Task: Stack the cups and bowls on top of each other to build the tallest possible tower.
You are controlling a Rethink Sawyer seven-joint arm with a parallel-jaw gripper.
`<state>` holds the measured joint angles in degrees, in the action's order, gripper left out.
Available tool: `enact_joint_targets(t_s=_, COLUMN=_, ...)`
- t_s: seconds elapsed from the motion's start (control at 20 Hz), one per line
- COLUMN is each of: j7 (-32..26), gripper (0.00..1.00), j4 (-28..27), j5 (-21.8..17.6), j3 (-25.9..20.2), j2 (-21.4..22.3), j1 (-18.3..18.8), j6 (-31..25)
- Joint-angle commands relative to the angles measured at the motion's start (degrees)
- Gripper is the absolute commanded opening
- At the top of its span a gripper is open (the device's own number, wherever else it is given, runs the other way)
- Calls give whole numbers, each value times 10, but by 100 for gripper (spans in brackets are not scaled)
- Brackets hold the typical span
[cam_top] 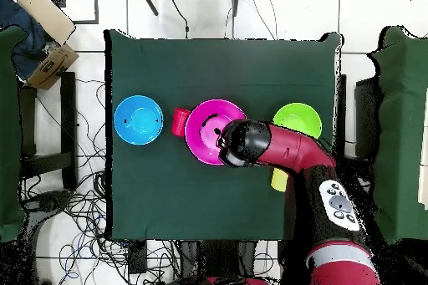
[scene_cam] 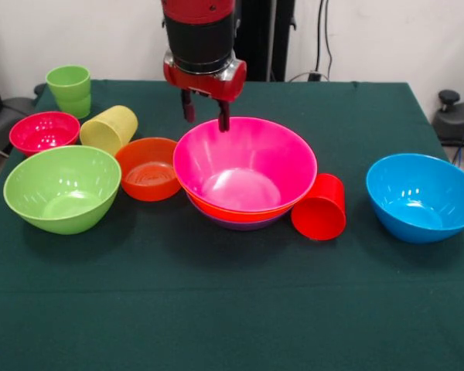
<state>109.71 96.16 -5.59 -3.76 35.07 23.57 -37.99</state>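
Observation:
A pile of nested bowls stands mid-table: a pink bowl [scene_cam: 246, 166] [cam_top: 207, 124] on top, with an orange rim [scene_cam: 230, 212] and a purple rim [scene_cam: 247, 225] showing below it. My gripper [scene_cam: 207, 122] hangs open and empty just over the pink bowl's far rim. The red cup [scene_cam: 319, 207] [cam_top: 180, 121] lies on its side against the pile. A lime-green bowl [scene_cam: 62, 188] [cam_top: 298, 119], a small red-orange bowl [scene_cam: 148, 168] and a small magenta bowl [scene_cam: 44, 131] sit apart on one side, and the blue bowl [scene_cam: 421, 197] [cam_top: 138, 120] on the other. The yellow cup [scene_cam: 108, 129] lies tipped over. The green cup [scene_cam: 69, 90] is upright.
A dark green cloth [scene_cam: 232, 309] covers the table. My arm [cam_top: 284, 148] reaches across over the small bowls in the overhead view and hides them. Chairs, a cardboard box [cam_top: 46, 43] and cables surround the table.

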Motion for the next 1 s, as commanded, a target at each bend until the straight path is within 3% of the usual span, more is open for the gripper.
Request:
enact_joint_targets(t_s=0.05, j7=-71, gripper=100, j4=-75, j5=-30, j3=-64, j2=5, j1=8, j6=-68)
enact_joint_targets(t_s=0.25, j7=-62, gripper=100, j4=-125, j5=-23, j3=-59, j2=19, j1=-5, j6=-168)
enact_joint_targets(t_s=0.45, j7=-61, gripper=100, j4=-163, j5=-26, j3=-59, j2=21, j1=-15, j6=-232)
enact_joint_targets(t_s=1.0, j7=-73, gripper=100, j4=-194, j5=-38, j3=-73, j2=5, j1=-12, j6=-254)
